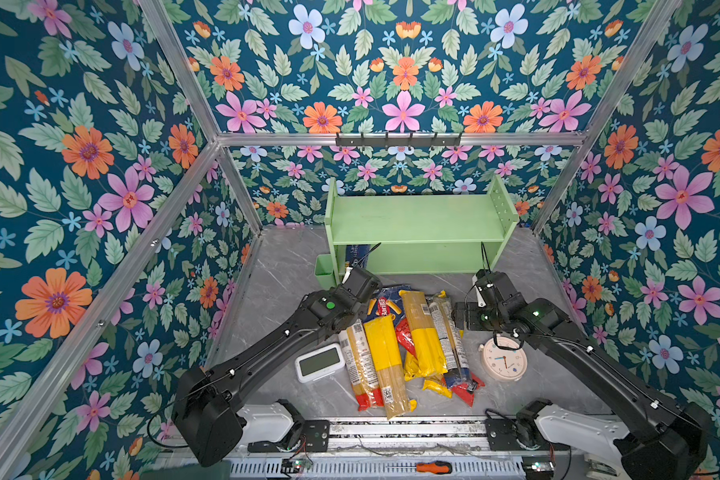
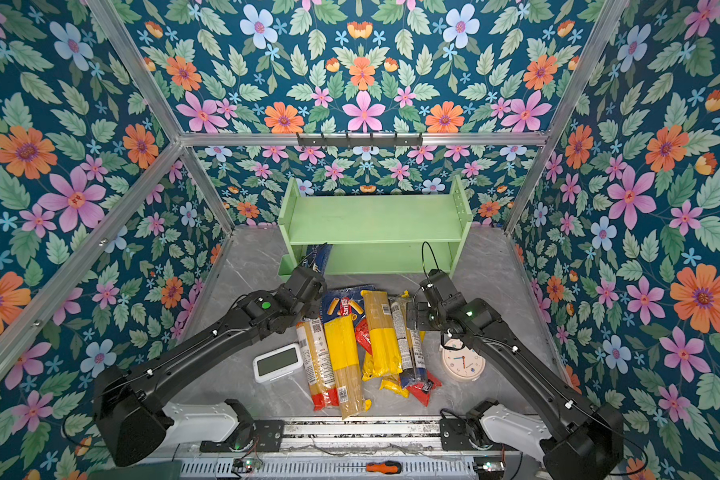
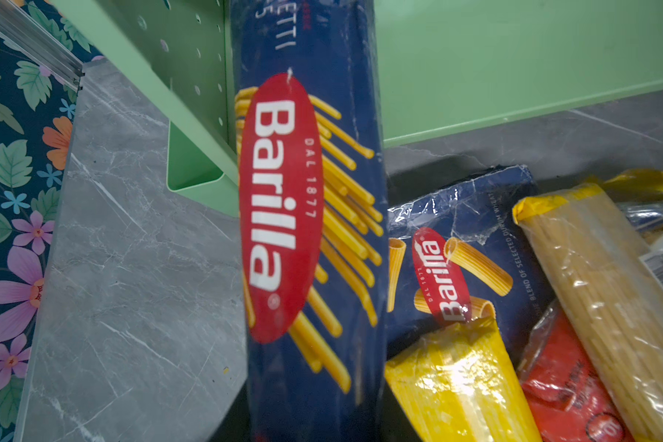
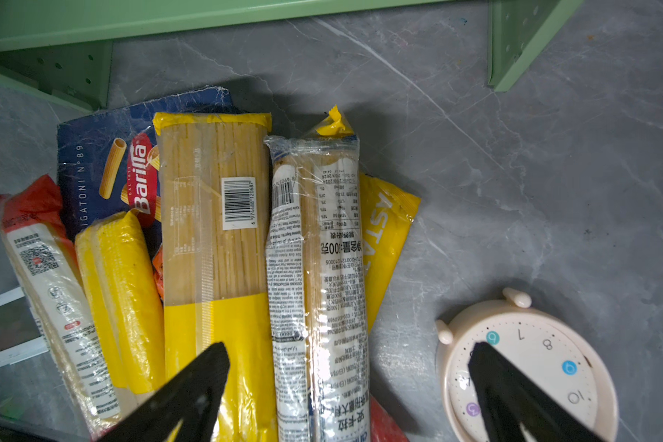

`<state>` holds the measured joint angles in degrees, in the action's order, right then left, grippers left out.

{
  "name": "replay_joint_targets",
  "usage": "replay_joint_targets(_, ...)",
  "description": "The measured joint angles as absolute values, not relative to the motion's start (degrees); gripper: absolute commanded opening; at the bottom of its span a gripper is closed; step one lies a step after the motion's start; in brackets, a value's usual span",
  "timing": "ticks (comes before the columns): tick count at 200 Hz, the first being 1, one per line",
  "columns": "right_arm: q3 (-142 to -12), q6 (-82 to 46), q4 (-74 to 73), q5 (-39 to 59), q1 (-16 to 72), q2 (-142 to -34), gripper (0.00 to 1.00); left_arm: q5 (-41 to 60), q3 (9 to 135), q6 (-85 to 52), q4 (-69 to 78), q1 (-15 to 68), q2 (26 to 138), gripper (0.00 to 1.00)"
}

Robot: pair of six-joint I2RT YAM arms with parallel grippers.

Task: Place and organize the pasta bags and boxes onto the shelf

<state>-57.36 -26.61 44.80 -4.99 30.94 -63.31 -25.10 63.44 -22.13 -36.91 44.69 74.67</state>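
Left wrist view is filling with the spaghetti box (image 3: 311, 229). The left claw (image 1: 352, 272) is clamping its near end, while its far end is poking in under the upper board of the shelf (image 1: 416, 216), just beside the left side panel.

Trouble could be brewing there. Gripped at one end only, that long box may be swinging into the panel or clipping the little green cup (image 1: 324, 270).

Over on the right, the right claw (image 4: 349, 348) is hanging spread wide above the bags (image 4: 215, 237), one finger over the alarm clock (image 4: 536, 340). A drop from here could be nudging the clock, and those slick, overlapping bags may be dragging one another.

Containers now: the cup is showing nothing inside, the upper board is lying bare, and the lower tier is taking only that box end. The tube-pasta pack (image 1: 385, 307) and every bag are waiting on the table (image 1: 283, 270).
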Motion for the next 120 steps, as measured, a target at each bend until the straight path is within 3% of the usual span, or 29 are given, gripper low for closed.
replay_joint_targets(120, -57.3, -25.3, 45.3, -5.9, 29.4, -62.0, 0.99, -28.1, 63.4, -22.1, -31.2, 44.7, 79.4, 0.0)
